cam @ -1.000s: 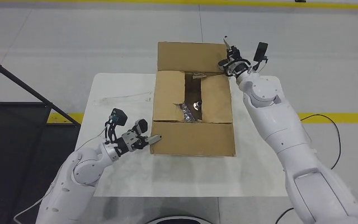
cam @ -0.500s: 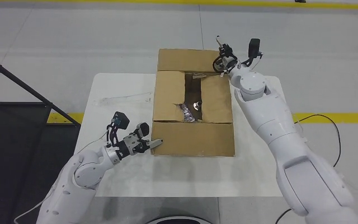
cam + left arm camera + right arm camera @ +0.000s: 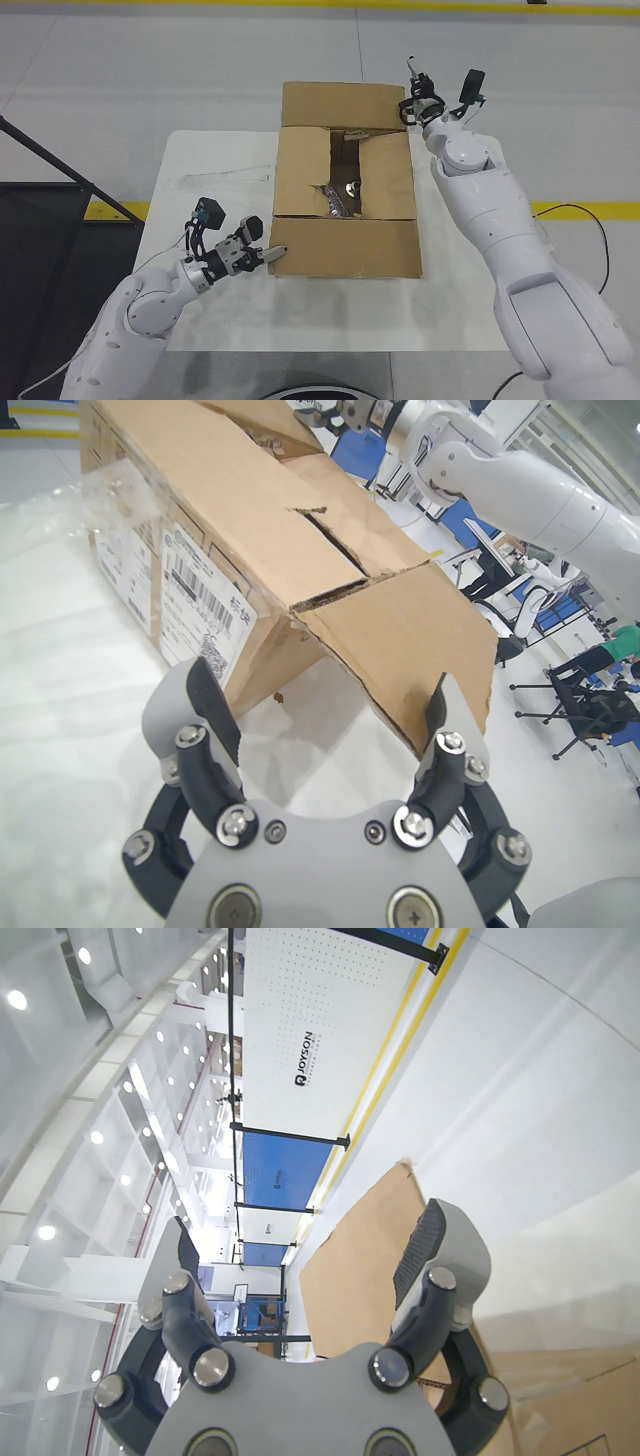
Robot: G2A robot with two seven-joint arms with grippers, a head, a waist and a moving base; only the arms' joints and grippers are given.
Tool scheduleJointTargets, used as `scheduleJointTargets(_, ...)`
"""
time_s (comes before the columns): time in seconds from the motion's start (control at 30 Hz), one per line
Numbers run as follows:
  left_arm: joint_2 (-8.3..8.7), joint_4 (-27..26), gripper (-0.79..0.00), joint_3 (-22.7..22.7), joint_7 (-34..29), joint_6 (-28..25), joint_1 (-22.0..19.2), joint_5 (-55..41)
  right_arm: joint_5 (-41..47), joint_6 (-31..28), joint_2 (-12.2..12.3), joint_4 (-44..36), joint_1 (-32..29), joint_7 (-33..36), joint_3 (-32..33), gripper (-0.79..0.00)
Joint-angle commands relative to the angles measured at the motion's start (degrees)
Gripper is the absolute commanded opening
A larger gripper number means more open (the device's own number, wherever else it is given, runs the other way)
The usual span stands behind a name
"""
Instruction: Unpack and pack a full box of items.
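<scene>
My right end effector (image 3: 414, 88) has pulled back. Half a second ago it sat in over the right-hand corner of the far flap (image 3: 340, 103); now it hangs just outside the far right corner of the box (image 3: 300, 170), fingers spread and holding nothing. In my right wrist view the brown edge of that flap lies just beside one of the pads (image 3: 417, 1240), but I cannot tell whether they touch. The flap itself looks a little different from a second ago, so I judge that pass did shift it.

My left end effector (image 3: 266, 253) has barely moved, perhaps a touch back toward me. It is also spread and empty, low over the worktop (image 3: 220, 290) at the left corner of the near flap (image 3: 345, 250). From the left wrist the torn corner of that flap reaches in between my fingers, close to one of them and not pinched.

The box stands where it stood, in the middle of the worktop. Its two side flaps are partly apart, and a few items (image 3: 345, 190) show in the dark gap between them.

So unpacking has hardly begun: nothing is out. Both flaps still need folding well clear before I can reach inside.
</scene>
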Motion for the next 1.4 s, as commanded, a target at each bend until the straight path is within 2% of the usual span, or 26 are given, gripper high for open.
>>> scheduleJointTargets(0.0,0.09,0.1,0.0,-0.7,0.4,0.0,0.1,-0.8,0.3,-1.3,0.6,0.4,-0.4,-0.4,1.4,0.0)
scheduleJointTargets(0.17,0.38,0.7,0.0,-2.9,1.1,0.4,-0.1,-2.0,1.3,-0.9,2.0,1.4,-1.4,0.8,4.2,0.0)
scheduleJointTargets(0.37,0.61,1.1,0.0,-5.7,2.7,1.7,0.5,-4.4,1.3,-0.9,2.0,1.4,-1.4,0.8,4.2,0.0)
scheduleJointTargets(0.7,0.73,1.1,0.0,-5.8,2.2,2.3,-0.1,-6.1,1.5,1.4,2.3,-1.8,-4.4,2.2,5.5,0.0)
scheduleJointTargets(0.87,0.72,1.2,0.0,-5.9,3.3,2.6,0.3,-6.0,2.1,3.5,2.2,-1.9,-4.9,6.0,6.4,0.0)
scheduleJointTargets(1.37,0.63,1.7,0.0,-5.7,5.5,4.4,0.6,-5.6,5.1,1.6,1.7,0.0,-5.3,19.1,8.8,0.0)
